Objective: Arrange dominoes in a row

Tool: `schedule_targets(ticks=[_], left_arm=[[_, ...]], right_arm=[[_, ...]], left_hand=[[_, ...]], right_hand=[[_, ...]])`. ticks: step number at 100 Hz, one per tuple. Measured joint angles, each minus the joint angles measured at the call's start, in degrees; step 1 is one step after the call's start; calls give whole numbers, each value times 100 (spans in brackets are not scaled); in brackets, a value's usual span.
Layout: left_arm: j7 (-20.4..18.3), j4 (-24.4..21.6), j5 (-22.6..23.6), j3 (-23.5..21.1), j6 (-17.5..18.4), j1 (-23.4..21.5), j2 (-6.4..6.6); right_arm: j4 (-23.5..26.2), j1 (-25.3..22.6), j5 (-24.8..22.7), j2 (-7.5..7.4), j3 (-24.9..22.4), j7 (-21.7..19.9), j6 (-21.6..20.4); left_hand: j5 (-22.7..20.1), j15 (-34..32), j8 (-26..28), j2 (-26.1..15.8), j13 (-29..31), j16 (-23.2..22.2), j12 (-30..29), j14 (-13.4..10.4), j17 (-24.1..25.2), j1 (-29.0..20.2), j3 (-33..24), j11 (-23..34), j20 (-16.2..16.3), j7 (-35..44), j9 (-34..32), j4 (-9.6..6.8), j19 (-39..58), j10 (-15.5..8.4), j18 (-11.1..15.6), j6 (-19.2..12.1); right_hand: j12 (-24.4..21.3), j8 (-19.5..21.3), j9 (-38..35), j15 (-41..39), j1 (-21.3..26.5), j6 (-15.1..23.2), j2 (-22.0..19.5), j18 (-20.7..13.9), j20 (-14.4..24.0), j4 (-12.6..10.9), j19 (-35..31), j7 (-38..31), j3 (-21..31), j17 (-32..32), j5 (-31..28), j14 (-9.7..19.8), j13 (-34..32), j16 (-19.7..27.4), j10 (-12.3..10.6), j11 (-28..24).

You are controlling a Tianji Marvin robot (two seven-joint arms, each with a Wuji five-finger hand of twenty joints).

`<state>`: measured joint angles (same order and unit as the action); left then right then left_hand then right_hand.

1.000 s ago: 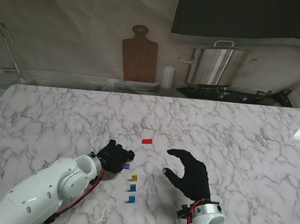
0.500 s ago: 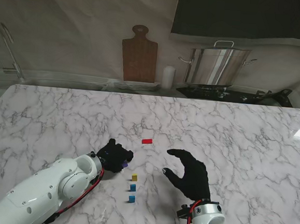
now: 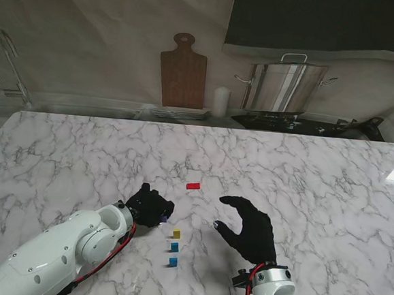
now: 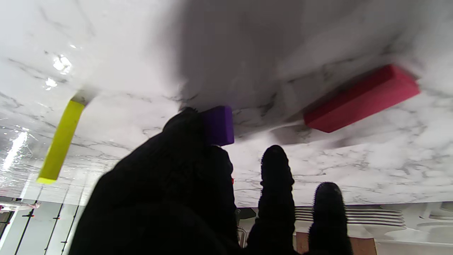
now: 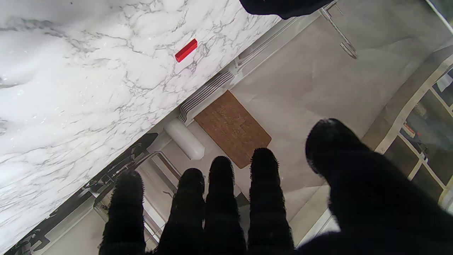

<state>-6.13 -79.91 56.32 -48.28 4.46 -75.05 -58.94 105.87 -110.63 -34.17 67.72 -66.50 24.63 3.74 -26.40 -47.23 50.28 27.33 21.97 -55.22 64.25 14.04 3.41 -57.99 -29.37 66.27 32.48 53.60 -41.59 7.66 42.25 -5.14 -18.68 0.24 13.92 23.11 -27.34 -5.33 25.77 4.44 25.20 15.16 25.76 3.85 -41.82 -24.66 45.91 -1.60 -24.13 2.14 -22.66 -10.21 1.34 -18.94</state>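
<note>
A yellow domino (image 3: 176, 233) and two blue dominoes (image 3: 174, 247) (image 3: 172, 261) stand in a short line running toward me. A red domino (image 3: 193, 185) lies flat farther away; the wrist views also show the red one (image 4: 361, 97) (image 5: 186, 50). My left hand (image 3: 152, 209) sits just left of the line's far end, its thumb and forefinger at a purple domino (image 4: 219, 124) that touches the table. Only a sliver of that purple piece (image 3: 167, 218) shows from above. The yellow domino (image 4: 60, 141) stands close beside it. My right hand (image 3: 248, 230) hovers right of the line, open, holding nothing.
Beyond the table's far edge stand a wooden cutting board (image 3: 183, 71), a white cylinder (image 3: 220, 101) and a steel pot (image 3: 284, 86). The marble table (image 3: 318, 171) stretches wide to both sides of the dominoes.
My left hand's fingers have crept a little to the left and closed partway by the purple domino, which now shows less. The right hand and the other dominoes have not moved.
</note>
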Motion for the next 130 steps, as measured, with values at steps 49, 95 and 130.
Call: schedule_targets(ticks=[49, 95, 130], left_arm=[[56, -50, -11, -63, -130, -82, -8], [102, -52, -39, -170, -42, -170, -29], [72, -150, 8, -231, -14, -228, -24]], right_arm=[[-1, 2, 21, 5, -9, 10, 0], [-1, 1, 26, 7, -13, 12, 2], [-1, -1, 35, 7, -17, 6, 2]], left_hand=[[-416, 404, -725, -458, -423, 198, 353, 210, 80, -34, 1123, -428, 3, 72, 98, -224, -466, 356, -1, -40], [-754, 1014, -1115, -689, -715, 714, -289, 287, 139, -37, 1614, -2353, 185, -28, 494, -272, -975, 617, -1, 6], [-1118, 1132, -1541, -473, -918, 864, -781, 287, 142, -37, 1273, -2909, 269, -511, 800, -272, -1245, 745, -1, 185]], right_hand=[[49, 1, -1, 0, 0, -1, -1, 1, 4, -3, 0, 0, 0, 0, -1, -2, 0, 0, 6, -2], [51, 1, -1, 0, 0, -2, -1, 1, 6, -3, 0, 0, 0, 0, -2, -3, 0, 0, 6, -5], [52, 1, -4, 0, 0, -3, -7, 1, 6, -3, 0, 0, 0, 0, -4, -4, 0, 0, 7, -57]])
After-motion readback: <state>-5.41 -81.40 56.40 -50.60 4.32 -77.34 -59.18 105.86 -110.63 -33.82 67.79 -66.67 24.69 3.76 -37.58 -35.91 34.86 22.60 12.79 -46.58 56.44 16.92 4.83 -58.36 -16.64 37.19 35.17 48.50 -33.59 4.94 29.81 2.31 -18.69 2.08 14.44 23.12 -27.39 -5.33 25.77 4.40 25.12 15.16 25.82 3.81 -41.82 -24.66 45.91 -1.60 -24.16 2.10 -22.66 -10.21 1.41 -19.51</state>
